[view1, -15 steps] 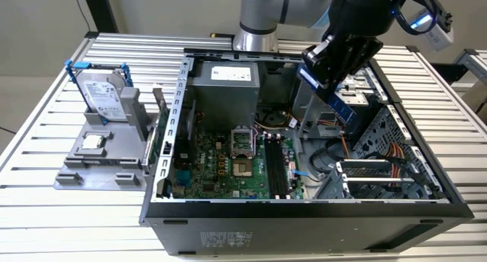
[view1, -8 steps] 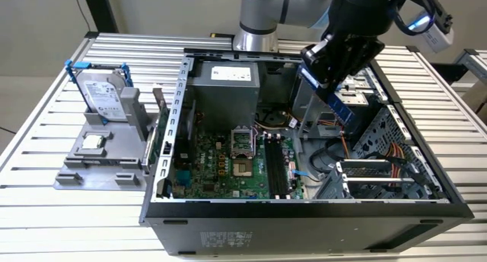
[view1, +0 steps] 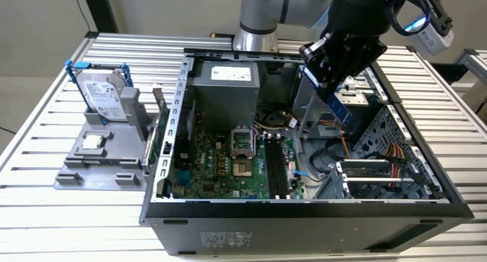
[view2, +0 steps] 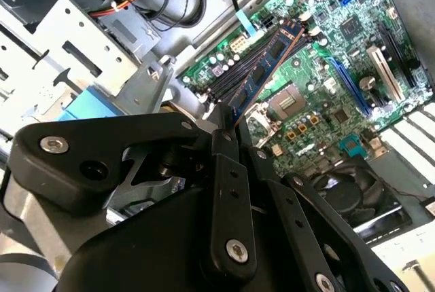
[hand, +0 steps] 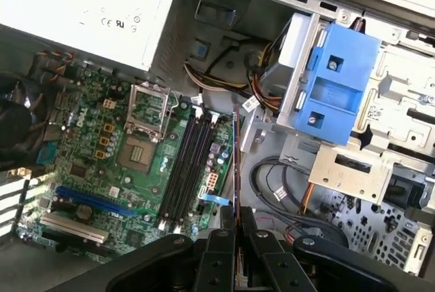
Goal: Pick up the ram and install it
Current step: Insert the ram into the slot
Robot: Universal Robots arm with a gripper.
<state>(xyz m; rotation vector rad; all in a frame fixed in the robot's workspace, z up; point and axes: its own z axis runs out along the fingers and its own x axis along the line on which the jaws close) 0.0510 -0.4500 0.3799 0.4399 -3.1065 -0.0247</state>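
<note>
The gripper (view1: 329,85) is clenched on the ram (view1: 343,109), pinching the stick near its middle so that its length sticks out on both sides of the fingers. In the exterior view the blue-green stick slants down over the open computer case (view1: 177,113). It hangs above the metal drive cage toward the exterior view's right, well clear of the motherboard (view1: 213,170), and it touches nothing but the fingers.

In the second wrist view the ram (view2: 266,64) shows its flat face and runs out from the gripper (view2: 228,130) roughly along the line of the black slots (view2: 228,78). In the first wrist view the ram (hand: 234,163) is a thin edge leaving the gripper (hand: 236,216). It lies nearly parallel with the black slots (hand: 185,170) but off to their side, over the cables rather than over a slot.

Holding it near its middle probably keeps the long edges free to meet a slot, and turning it lengthwise with the slots suits seating. The slots look unfilled, so I judge the pick-up done and the install not yet done.

The hard drive (view1: 102,93) stands on its grey holder (view1: 99,173) outside the case, well apart from the work
</note>
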